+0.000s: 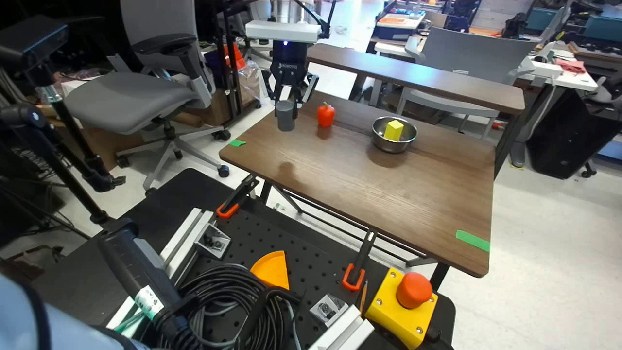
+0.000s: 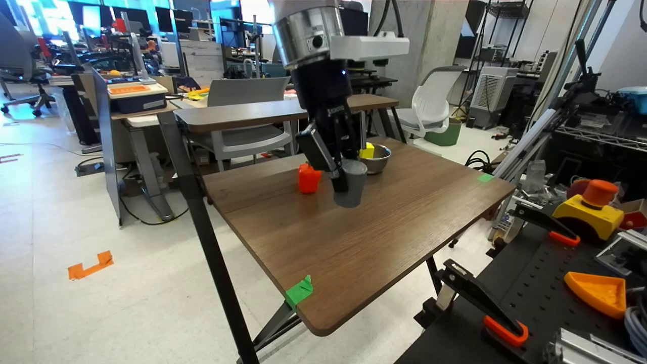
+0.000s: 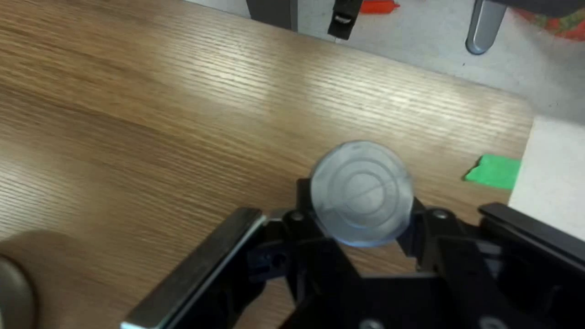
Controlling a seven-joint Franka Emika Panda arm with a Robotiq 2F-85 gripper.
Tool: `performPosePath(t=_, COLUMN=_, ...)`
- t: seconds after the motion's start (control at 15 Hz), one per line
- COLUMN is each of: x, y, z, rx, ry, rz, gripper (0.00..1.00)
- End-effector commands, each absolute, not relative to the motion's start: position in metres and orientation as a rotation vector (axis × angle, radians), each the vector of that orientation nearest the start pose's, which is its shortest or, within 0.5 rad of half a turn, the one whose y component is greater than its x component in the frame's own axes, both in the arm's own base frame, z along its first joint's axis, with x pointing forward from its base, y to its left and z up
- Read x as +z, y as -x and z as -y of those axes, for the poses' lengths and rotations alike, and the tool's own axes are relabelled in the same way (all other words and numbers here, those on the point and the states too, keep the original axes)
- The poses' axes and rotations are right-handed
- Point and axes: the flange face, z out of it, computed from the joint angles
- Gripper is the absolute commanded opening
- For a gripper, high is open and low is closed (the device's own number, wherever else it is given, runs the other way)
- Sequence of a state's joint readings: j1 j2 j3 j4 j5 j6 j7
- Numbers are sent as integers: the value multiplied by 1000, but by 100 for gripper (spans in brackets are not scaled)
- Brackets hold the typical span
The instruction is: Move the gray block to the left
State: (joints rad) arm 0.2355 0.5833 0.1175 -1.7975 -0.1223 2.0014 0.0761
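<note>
Fingers (image 2: 339, 181), parted just to its width, clasp the gray cup (image 1: 285, 117) above the worktop (image 1: 350, 180); grasp and lift look done, leaving you leftward placing.

Glare streaks the tabletop (image 3: 219, 73); shadows are soft; wrist view seems slightly blurred.

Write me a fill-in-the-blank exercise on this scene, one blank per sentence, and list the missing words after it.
1. The round block held by the gripper is colored ____.
2. The yellow block sits inside a shiny metal ____.
3. In an exterior view, green tape marks the tabletop in ____ places.
4. The red button is mounted on a box colored ____.

Missing words: gray; bowl; two; yellow.
</note>
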Motion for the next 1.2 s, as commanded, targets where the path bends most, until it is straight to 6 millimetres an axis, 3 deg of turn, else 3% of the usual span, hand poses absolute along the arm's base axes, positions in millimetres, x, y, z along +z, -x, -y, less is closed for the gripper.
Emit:
performPosePath(t=0.0, x=189, y=-549, z=-221, rx=612, ry=3094, rz=738, gripper=17)
performPosePath(t=0.2, x=170, y=-539, z=-226, rx=662, ry=3096, rz=804, gripper=17)
performPosePath(t=0.73, x=124, y=-533, z=-211, rx=804, ry=3120, rz=878, gripper=17)
performPosePath(t=0.8, x=118, y=-533, z=-209, rx=818, ry=3124, rz=882, gripper=67)
performPosePath(t=0.93, x=112, y=-532, z=-208, rx=840, ry=3124, rz=896, gripper=73)
performPosePath(t=1.13, x=116, y=-527, z=-208, rx=825, ry=3128, rz=933, gripper=96)
